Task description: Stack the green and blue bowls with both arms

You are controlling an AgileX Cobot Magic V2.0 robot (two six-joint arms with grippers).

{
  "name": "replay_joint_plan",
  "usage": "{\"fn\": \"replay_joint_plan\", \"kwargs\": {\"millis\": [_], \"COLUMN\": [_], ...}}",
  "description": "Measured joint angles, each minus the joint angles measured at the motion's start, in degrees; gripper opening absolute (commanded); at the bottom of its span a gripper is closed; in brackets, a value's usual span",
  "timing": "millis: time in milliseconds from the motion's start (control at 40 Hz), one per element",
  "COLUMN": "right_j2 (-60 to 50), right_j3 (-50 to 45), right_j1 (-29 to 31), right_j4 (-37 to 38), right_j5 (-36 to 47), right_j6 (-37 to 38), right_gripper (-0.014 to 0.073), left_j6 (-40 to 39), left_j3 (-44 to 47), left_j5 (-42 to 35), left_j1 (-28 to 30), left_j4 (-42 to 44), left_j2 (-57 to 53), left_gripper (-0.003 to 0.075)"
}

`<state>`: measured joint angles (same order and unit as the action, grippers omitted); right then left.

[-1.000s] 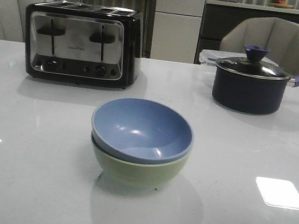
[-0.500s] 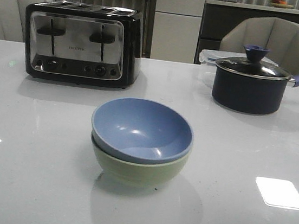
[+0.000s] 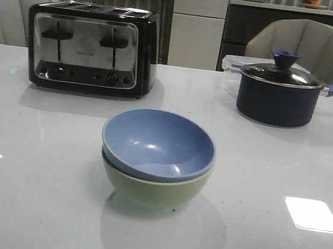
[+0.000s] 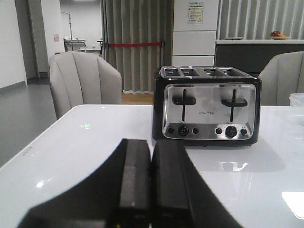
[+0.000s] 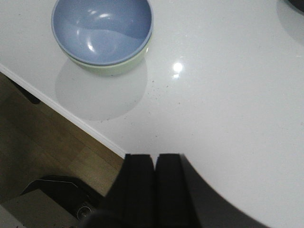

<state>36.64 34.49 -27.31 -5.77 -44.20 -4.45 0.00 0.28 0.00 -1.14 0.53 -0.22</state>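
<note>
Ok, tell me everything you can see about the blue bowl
The blue bowl is round, matte, plastic-looking and dusty blue, with a smooth, empty inside showing small glints. It sits nested in the green bowl, slightly tilted, its rim above the green one's. The stack stands mid-table in front of the toaster. No fingers touch it.

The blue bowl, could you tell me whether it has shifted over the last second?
No. The blue bowl sits nested in the green bowl, unchanged relative to the toaster behind it.

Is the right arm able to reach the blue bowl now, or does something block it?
Probably yes. The right hand is shut and empty, with only bare table between it and the blue bowl, which sits nested in the green bowl.
</note>
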Motion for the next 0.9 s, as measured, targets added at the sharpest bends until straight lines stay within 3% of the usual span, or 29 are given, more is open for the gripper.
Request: {"fn": "replay_joint_plan", "kwargs": {"millis": [675,900], "right_j2": [-0.6,-8.9], "right_j3": [-0.1,-6.7], "right_j1": [0.3,9.8], "right_j4": [0.0,0.0], "right_j5": [0.1,7.7], "right_j6": [0.0,0.0], "right_gripper": [0.0058,0.0058], "left_j6": [0.0,0.0], "left_j3": [0.0,0.0], "left_j5": [0.0,0.0], "left_j1": [0.0,0.0], "left_j4": [0.0,0.0], "left_j2": [0.0,0.0], "left_gripper": [0.0093,0.0093]}}
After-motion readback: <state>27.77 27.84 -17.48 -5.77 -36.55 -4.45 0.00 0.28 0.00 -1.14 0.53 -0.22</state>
